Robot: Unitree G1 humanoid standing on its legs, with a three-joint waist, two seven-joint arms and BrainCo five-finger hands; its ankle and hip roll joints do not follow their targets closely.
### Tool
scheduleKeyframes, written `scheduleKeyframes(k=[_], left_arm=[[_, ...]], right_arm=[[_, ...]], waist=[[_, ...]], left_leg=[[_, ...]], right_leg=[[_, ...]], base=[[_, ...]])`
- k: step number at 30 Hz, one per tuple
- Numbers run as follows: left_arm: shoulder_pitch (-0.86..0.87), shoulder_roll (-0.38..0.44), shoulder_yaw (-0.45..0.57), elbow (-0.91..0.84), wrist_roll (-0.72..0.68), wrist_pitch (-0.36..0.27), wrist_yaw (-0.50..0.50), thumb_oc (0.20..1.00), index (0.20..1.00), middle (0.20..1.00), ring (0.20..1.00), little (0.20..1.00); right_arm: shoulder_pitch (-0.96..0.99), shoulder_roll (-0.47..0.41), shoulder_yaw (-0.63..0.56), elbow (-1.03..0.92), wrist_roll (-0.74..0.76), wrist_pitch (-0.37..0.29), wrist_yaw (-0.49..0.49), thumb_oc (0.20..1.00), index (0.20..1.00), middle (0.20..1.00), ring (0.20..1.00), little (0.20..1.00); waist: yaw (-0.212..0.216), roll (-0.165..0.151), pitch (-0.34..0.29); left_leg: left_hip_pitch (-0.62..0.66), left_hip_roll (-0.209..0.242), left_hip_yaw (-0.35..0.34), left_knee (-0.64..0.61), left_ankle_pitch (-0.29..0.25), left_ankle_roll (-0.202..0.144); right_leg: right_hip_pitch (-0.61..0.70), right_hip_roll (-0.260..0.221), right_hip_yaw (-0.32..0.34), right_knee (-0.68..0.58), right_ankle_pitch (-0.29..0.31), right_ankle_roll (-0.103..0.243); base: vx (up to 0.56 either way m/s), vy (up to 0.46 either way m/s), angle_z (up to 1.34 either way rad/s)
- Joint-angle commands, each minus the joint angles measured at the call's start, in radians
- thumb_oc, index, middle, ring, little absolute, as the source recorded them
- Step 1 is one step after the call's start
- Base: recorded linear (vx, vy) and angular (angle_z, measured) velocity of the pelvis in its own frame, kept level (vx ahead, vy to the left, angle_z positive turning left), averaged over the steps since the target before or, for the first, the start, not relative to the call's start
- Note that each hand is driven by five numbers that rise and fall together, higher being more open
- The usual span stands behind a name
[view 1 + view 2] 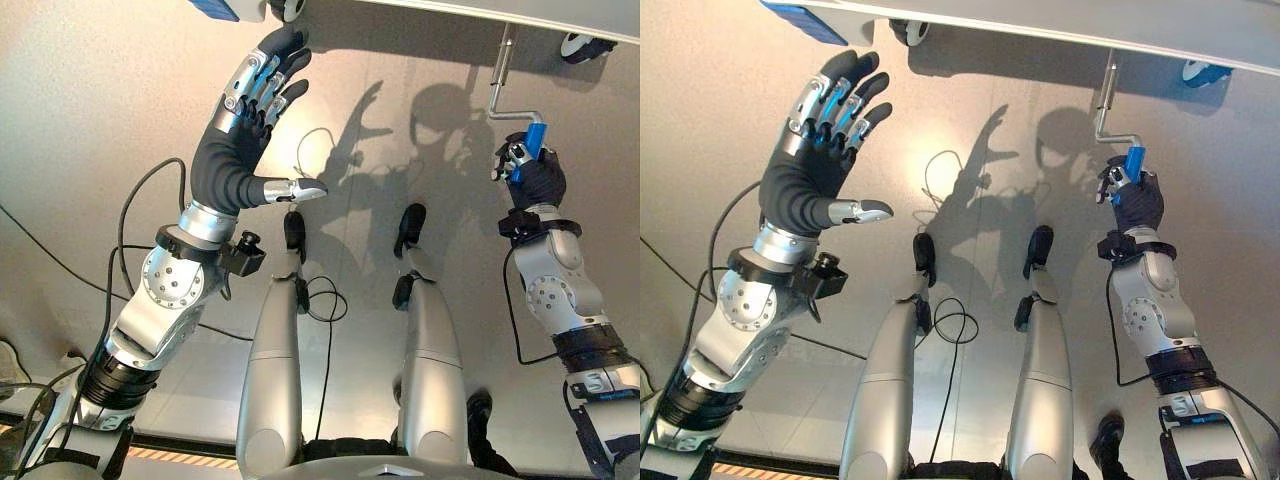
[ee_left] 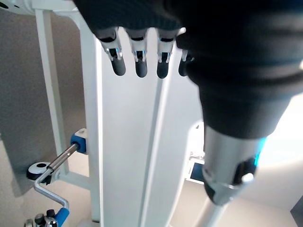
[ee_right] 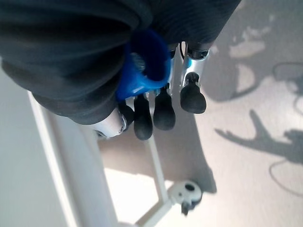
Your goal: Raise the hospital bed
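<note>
Right robot hand [image 1: 535, 175] has its fingers curled round the blue grip [image 1: 535, 135] of the crank handle [image 1: 505, 85]; the right wrist view confirms it, blue grip [image 3: 144, 66] wedged under the curled dark fingertips [image 3: 163, 111]. The crank's silver shaft bends up from the grip and runs under the hospital bed [image 1: 520, 15] edge. A bed caster [image 1: 585, 45] sits just beside the crank. Left robot hand [image 1: 255, 110] is raised well apart from the crank, fingers straight and spread, thumb out, holding nothing, near the bed's white frame [image 2: 128, 142]. Grey floor [image 1: 100, 120] lies below.
</note>
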Motion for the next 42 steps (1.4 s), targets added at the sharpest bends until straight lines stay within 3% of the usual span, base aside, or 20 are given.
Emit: scheduleKeyframes(k=[1,4,9,10,11,12,13,14,15,17,18,19,20,21,23,26,27,28,32,42], left_arm=[[0.044,0.034,0.048,-0.103,0.036,-0.028,-0.014,1.000,1.000,1.000,1.000,1.000],[0.043,0.038,0.047,-0.102,0.042,-0.028,-0.013,1.000,1.000,1.000,1.000,1.000],[0.014,0.007,0.009,-0.079,0.048,-0.023,0.001,1.000,1.000,1.000,1.000,1.000],[0.019,0.000,-0.001,-0.075,0.045,-0.024,0.005,1.000,1.000,1.000,1.000,1.000],[0.007,-0.005,-0.004,-0.072,0.041,-0.026,0.006,1.000,1.000,1.000,1.000,1.000],[0.009,-0.012,-0.013,-0.068,0.038,-0.026,0.007,1.000,1.000,1.000,1.000,1.000],[-0.007,-0.025,-0.020,-0.061,0.032,-0.028,0.010,1.000,1.000,1.000,1.000,1.000],[0.000,-0.027,-0.023,-0.059,0.031,-0.028,0.010,1.000,1.000,1.000,1.000,1.000],[-0.016,-0.031,-0.030,-0.052,0.033,-0.029,0.013,1.000,1.000,1.000,1.000,1.000],[-0.025,-0.047,-0.048,-0.032,0.032,-0.031,0.018,1.000,1.000,1.000,1.000,1.000],[-0.019,-0.054,-0.055,-0.029,0.031,-0.029,0.019,1.000,1.000,1.000,1.000,1.000],[-0.027,-0.063,-0.057,-0.027,0.036,-0.025,0.023,1.000,1.000,1.000,1.000,1.000],[-0.024,-0.072,-0.065,-0.021,0.039,-0.021,0.025,1.000,1.000,1.000,1.000,1.000],[-0.032,-0.070,-0.063,-0.023,0.040,-0.021,0.025,1.000,1.000,1.000,1.000,1.000],[-0.029,-0.084,-0.077,-0.020,0.041,-0.017,0.031,1.000,1.000,1.000,1.000,1.000],[-0.032,-0.085,-0.073,-0.029,0.040,-0.017,0.041,1.000,1.000,1.000,1.000,1.000],[-0.040,-0.083,-0.063,-0.034,0.042,-0.019,0.042,1.000,1.000,1.000,1.000,1.000],[-0.033,-0.087,-0.068,-0.035,0.040,-0.021,0.044,1.000,1.000,1.000,1.000,1.000],[-0.032,-0.082,-0.069,-0.041,0.030,-0.029,0.046,1.000,1.000,1.000,1.000,1.000],[-0.049,-0.078,-0.121,-0.043,-0.030,-0.046,0.033,1.000,1.000,1.000,1.000,1.000]], right_arm=[[0.061,-0.035,-0.008,-0.350,0.020,-0.159,0.136,0.200,0.200,0.200,0.200,0.200],[0.039,-0.039,0.026,-0.365,0.021,-0.147,0.141,0.200,0.200,0.200,0.200,0.200],[-0.139,0.038,0.220,-0.357,0.034,-0.111,0.144,0.200,0.200,0.200,0.200,0.200],[-0.153,0.053,0.245,-0.352,0.030,-0.106,0.143,0.200,0.200,0.200,0.200,0.200],[-0.195,0.069,0.270,-0.340,0.029,-0.101,0.139,0.200,0.200,0.200,0.200,0.200],[-0.212,0.081,0.285,-0.334,0.026,-0.099,0.134,0.200,0.200,0.200,0.200,0.200],[-0.274,0.105,0.308,-0.302,0.024,-0.096,0.124,0.200,0.200,0.200,0.200,0.200],[-0.267,0.107,0.311,-0.299,0.025,-0.096,0.125,0.200,0.200,0.200,0.200,0.200],[-0.305,0.116,0.317,-0.277,0.013,-0.095,0.112,0.200,0.200,0.200,0.200,0.200],[-0.332,0.137,0.324,-0.230,0.008,-0.094,0.098,0.200,0.200,0.200,0.200,0.200],[-0.333,0.147,0.328,-0.217,-0.004,-0.095,0.080,0.200,0.200,0.200,0.200,0.200],[-0.347,0.152,0.324,-0.214,-0.016,-0.091,0.076,0.200,0.200,0.200,0.200,0.200],[-0.339,0.165,0.331,-0.209,-0.015,-0.090,0.072,0.200,0.200,0.200,0.200,0.200],[-0.347,0.164,0.328,-0.210,-0.016,-0.091,0.072,0.200,0.200,0.200,0.200,0.200],[-0.352,0.204,0.334,-0.191,-0.011,-0.098,0.063,0.200,0.200,0.200,0.200,0.200],[-0.372,0.231,0.345,-0.162,-0.016,-0.097,0.056,0.200,0.200,0.200,0.200,0.200],[-0.391,0.233,0.344,-0.154,-0.029,-0.096,0.051,0.200,0.200,0.200,0.200,0.200],[-0.392,0.242,0.348,-0.138,-0.029,-0.094,0.048,0.200,0.200,0.200,0.200,0.200],[-0.458,0.253,0.347,-0.067,-0.030,-0.094,0.022,0.200,0.200,0.200,0.200,0.200],[-0.722,0.292,0.340,0.386,-0.002,-0.053,-0.045,0.200,0.200,0.200,0.200,0.200]], waist=[[-0.012,-0.028,-0.022],[-0.008,-0.029,-0.022],[0.026,-0.021,-0.022],[0.032,-0.020,-0.022],[0.041,-0.016,-0.022],[0.047,-0.015,-0.022],[0.064,-0.008,-0.022],[0.062,-0.009,-0.022],[0.072,-0.004,-0.022],[0.086,0.001,-0.022],[0.091,0.004,-0.022],[0.097,0.012,-0.022],[0.101,0.013,-0.022],[0.102,0.015,-0.022],[0.110,0.025,-0.022],[0.119,0.033,-0.022],[0.122,0.037,-0.022],[0.122,0.037,-0.022],[0.134,0.042,-0.022],[0.170,0.064,-0.022]], left_leg=[[0.048,-0.010,-0.024,-0.136,0.095,-0.011],[0.049,-0.012,-0.026,-0.137,0.095,-0.010],[0.049,-0.022,-0.039,-0.139,0.097,-0.006],[0.075,-0.024,-0.043,-0.131,0.065,-0.011],[0.048,-0.028,-0.045,-0.134,0.095,-0.005],[0.073,-0.031,-0.050,-0.128,0.065,-0.010],[0.047,-0.036,-0.056,-0.135,0.097,-0.003],[0.072,-0.036,-0.059,-0.129,0.066,-0.008],[0.045,-0.041,-0.063,-0.132,0.097,-0.002],[0.046,-0.047,-0.072,-0.135,0.098,0.002],[0.072,-0.051,-0.078,-0.133,0.067,0.000],[0.044,-0.055,-0.082,-0.139,0.098,0.007],[0.068,-0.060,-0.085,-0.132,0.066,0.003],[0.043,-0.059,-0.083,-0.138,0.097,0.008],[0.064,-0.068,-0.089,-0.132,0.064,0.007],[0.061,-0.074,-0.089,-0.127,0.058,0.008],[0.033,-0.074,-0.087,-0.134,0.092,0.012],[0.058,-0.076,-0.089,-0.127,0.057,0.008],[0.052,-0.081,-0.089,-0.125,0.055,0.008],[0.036,-0.088,-0.091,-0.127,0.050,0.007]], right_leg=[[0.114,0.040,-0.041,0.045,-0.116,0.018],[0.120,0.039,-0.043,0.039,-0.115,0.018],[0.136,0.028,-0.058,0.031,-0.109,0.019],[0.162,0.026,-0.050,0.042,-0.141,0.026],[0.142,0.023,-0.063,0.035,-0.114,0.018],[0.168,0.021,-0.058,0.045,-0.144,0.025],[0.153,0.015,-0.073,0.034,-0.115,0.019],[0.175,0.015,-0.065,0.043,-0.143,0.026],[0.158,0.013,-0.077,0.030,-0.113,0.020],[0.168,0.008,-0.086,0.026,-0.111,0.022],[0.191,0.005,-0.079,0.035,-0.139,0.030],[0.171,0.000,-0.094,0.026,-0.112,0.023],[0.194,-0.004,-0.088,0.036,-0.140,0.033],[0.173,-0.004,-0.099,0.026,-0.113,0.025],[0.199,-0.015,-0.090,0.032,-0.139,0.036],[0.201,-0.021,-0.089,0.031,-0.141,0.036],[0.179,-0.023,-0.099,0.018,-0.111,0.030],[0.201,-0.024,-0.088,0.029,-0.142,0.037],[0.201,-0.029,-0.087,0.022,-0.138,0.039],[0.192,-0.038,-0.085,0.012,-0.134,0.042]], base=[[0.00,0.000,0.00],[0.00,0.000,0.00],[0.02,0.001,0.01],[0.00,0.000,0.00],[0.08,-0.016,-0.02],[-0.06,0.035,-0.01],[0.07,-0.004,0.00],[-0.06,0.044,0.03],[0.07,0.000,0.06],[0.00,0.013,0.11],[-0.05,0.036,0.12],[0.08,-0.002,0.09],[-0.05,0.045,0.10],[0.01,0.043,0.16],[0.05,0.044,0.14],[0.02,0.037,0.03],[0.02,0.036,0.01],[0.01,0.045,0.01],[0.04,0.031,0.01],[0.02,0.021,0.03]])
